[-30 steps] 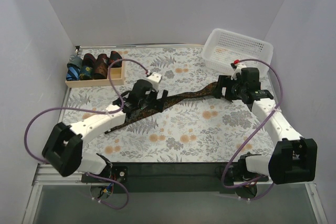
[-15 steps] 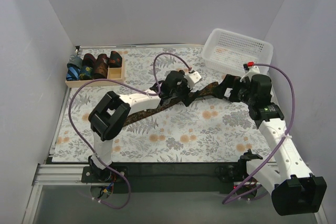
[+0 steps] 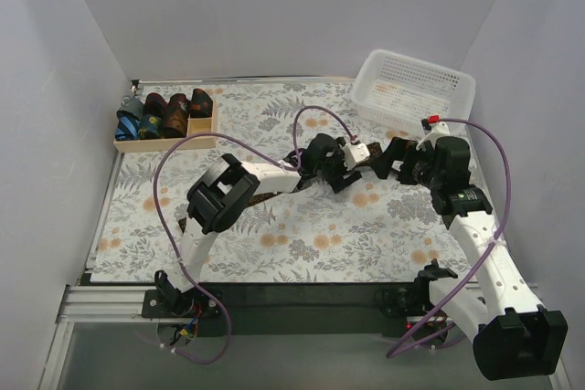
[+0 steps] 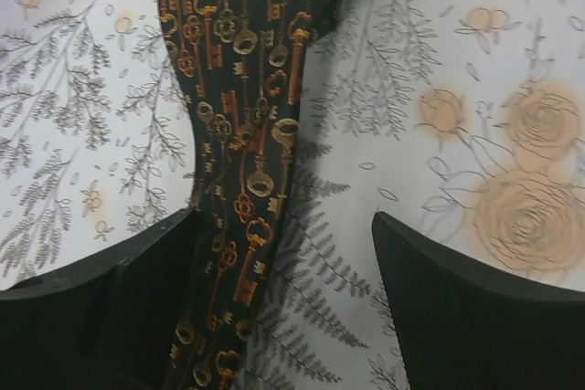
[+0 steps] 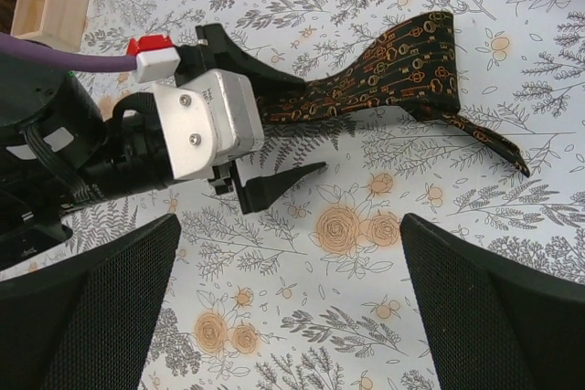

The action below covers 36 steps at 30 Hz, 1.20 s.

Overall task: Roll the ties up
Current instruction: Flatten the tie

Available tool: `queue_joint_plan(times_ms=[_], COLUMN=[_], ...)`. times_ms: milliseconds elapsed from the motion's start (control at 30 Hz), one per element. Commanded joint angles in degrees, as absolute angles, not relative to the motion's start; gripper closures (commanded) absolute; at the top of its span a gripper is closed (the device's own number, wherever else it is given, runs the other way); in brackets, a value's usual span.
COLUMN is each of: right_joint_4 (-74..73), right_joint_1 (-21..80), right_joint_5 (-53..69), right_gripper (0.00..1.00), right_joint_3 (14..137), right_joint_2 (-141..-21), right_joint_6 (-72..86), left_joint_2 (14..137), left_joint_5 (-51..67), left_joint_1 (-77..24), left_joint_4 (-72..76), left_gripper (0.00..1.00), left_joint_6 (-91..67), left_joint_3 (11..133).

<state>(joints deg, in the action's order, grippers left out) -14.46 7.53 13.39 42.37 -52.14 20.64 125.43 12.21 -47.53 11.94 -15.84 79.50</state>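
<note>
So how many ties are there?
7. One flat tie lies on the table. Six rolled ones sit in the tray, among them a blue roll, a red roll, another red roll, a dark roll. More may hide behind them.

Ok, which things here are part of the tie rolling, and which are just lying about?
Job:
- dark key-patterned tie, under the open left gripper
- rolled ties in the wooden tray

Lying about:
- white mesh basket
- floral table cover
</note>
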Motion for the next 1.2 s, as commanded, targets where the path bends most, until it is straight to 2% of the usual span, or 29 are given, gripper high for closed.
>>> queue_joint_plan(times_ms=[0,67,167,200,300,333,500,533,633,733,800,867,1100,1167], right_joint_4=[-12.66,-13.01,-13.18,-13.1,-13.27,-13.27,-13.53,-13.71,-13.89,-14.06,-14.24,-14.59,-15.47,-15.56], right_joint_1=[7.73,7.65,7.65,7.65,7.65,7.65,7.65,7.65,7.65,7.73,7.65,7.65,10.01,11.42], right_joint_5=[13.18,12.92,12.31,12.04,10.99,10.73,9.67,9.49,9.32,9.93,11.24,13.0,16.7,16.79], right_gripper=[0.06,0.06,0.07,0.07,0.07,0.07,0.08,0.07,0.08,0.08,0.08,0.08,0.11,0.11], right_joint_3=[42.19,42.27,42.36,42.45,42.63,42.63,43.33,43.5,43.94,43.95,43.95,43.95,45.09,45.61], right_joint_2=[-50.63,-50.27,-49.92,-49.83,-49.57,-49.48,-48.78,-48.61,-48.78,-49.48,-49.83,-50.62,-55.1,-57.47], right_joint_6=[19.6,19.34,18.81,18.63,18.2,18.11,16.79,16.61,16.08,15.56,15.21,14.42,11.08,9.94], left_joint_2=[126.9,127.96,128.32,127.89,124.11,121.49,110.67,108.48,103.37,107.21,113.78,116.27,113.47,113.03], left_joint_5=[11.61,10.99,11.6,12.73,15.63,16.17,25.2,30.71,33.83,34.36,44.26,49.03,44.66,43.77], left_joint_1=[-47.64,-47.64,-47.64,-47.64,-47.9,-48.16,-49.57,-49.4,-48.43,-41.16,-33.88,-31.47,-30.41,-29.97], left_joint_4=[14.58,14.68,14.5,14.24,13.37,12.75,-4.16,-6.57,-11.33,-15.37,-18.27,-18.63,-16.44,-16.52], left_gripper=[0.3,0.36,0.57,0.68,0.84,0.93,1.0,1.0,1.0,1.0,1.0,1.0,1.0,0.95], left_joint_6=[-13.36,-13.18,-13.53,-14.06,-16.25,-17.3,-25.02,-27.83,-36.19,-50.06,-59.97,-63.18,-65.83,-66.62], left_joint_3=[83.14,84.28,84.29,83.5,79.91,79.02,79.1,79.88,80.15,81.29,82.0,80.09,73.31,72.25])
